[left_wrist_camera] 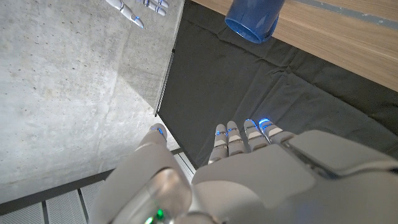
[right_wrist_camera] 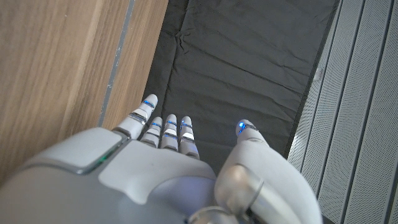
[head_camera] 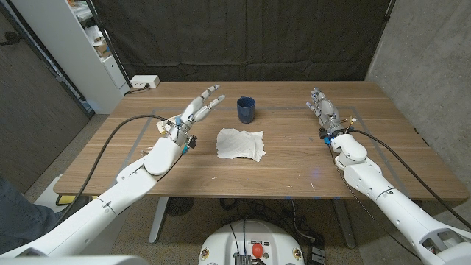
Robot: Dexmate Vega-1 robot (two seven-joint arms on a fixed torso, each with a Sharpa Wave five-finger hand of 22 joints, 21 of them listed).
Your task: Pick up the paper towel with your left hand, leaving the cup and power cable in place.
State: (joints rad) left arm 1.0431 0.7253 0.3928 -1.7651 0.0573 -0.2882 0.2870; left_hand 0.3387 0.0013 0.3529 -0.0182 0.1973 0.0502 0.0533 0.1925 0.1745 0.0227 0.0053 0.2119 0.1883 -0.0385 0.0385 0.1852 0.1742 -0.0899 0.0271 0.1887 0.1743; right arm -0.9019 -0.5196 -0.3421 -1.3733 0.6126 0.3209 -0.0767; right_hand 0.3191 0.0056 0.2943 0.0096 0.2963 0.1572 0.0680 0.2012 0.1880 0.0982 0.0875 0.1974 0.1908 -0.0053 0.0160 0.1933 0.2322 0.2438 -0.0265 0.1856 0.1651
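Observation:
A crumpled white paper towel (head_camera: 241, 143) lies on the wooden table (head_camera: 294, 169) near its middle. Just behind it stands a dark blue cup (head_camera: 246, 110), seen upside down in the left wrist view as the cup (left_wrist_camera: 254, 18). My left hand (head_camera: 193, 115) hovers to the left of the towel, fingers stretched out toward the cup and holding nothing; its palm side fills the lower left wrist view. My right hand (head_camera: 326, 114) is at the right side of the table, fingers extended and apart, empty; the same hand (right_wrist_camera: 161, 168) shows from the palm side in the right wrist view.
A white power strip (head_camera: 144, 82) with its cable lies at the table's far left corner. A white shelf unit (head_camera: 81, 44) stands beyond the left edge. Black curtain hangs behind the table, and a concrete wall rises on the right.

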